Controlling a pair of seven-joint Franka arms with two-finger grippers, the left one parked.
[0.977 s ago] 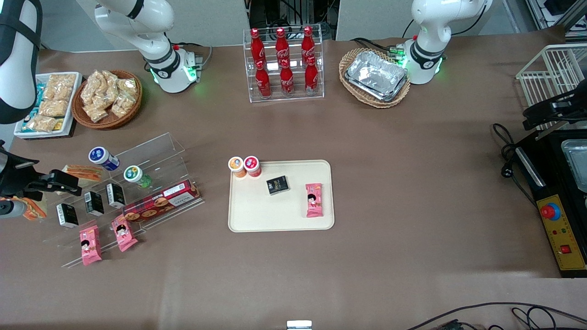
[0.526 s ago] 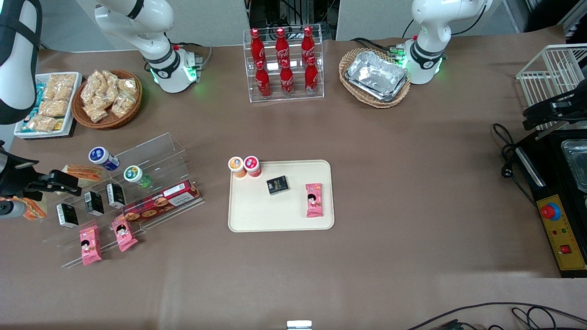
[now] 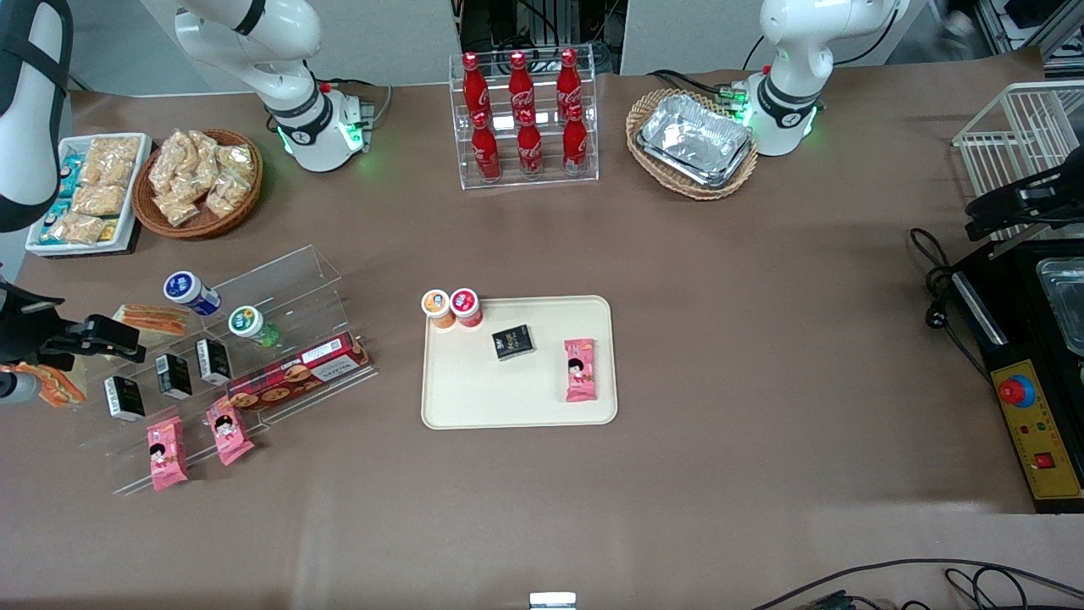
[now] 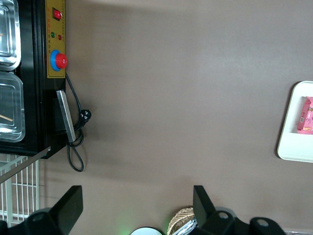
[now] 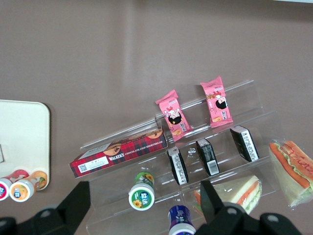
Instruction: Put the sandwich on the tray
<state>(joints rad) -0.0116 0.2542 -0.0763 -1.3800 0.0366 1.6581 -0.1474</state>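
Note:
Two wrapped sandwich wedges lie toward the working arm's end of the table. One sandwich [image 3: 157,319] [image 5: 230,191] rests on the upper step of a clear acrylic rack [image 3: 279,280]. The other sandwich wedge [image 3: 52,386] [image 5: 291,171] lies just off the rack's end, partly hidden by the arm in the front view. My gripper [image 3: 80,339] [image 5: 142,203] hovers open above the rack, close to both wedges, with nothing held. The cream tray [image 3: 517,394] [image 5: 22,132] lies mid-table.
The rack also holds two small bottles [image 5: 142,192], black boxes [image 5: 208,156], a red biscuit box [image 5: 120,154] and pink packets [image 5: 173,115]. On the tray are a black box [image 3: 513,341] and a pink packet [image 3: 580,369]; two cups [image 3: 451,307] stand at its corner. Cola bottles [image 3: 523,114] and baskets stand farther back.
My gripper has drifted slightly toward the working arm's end of the table. Nothing else has moved.

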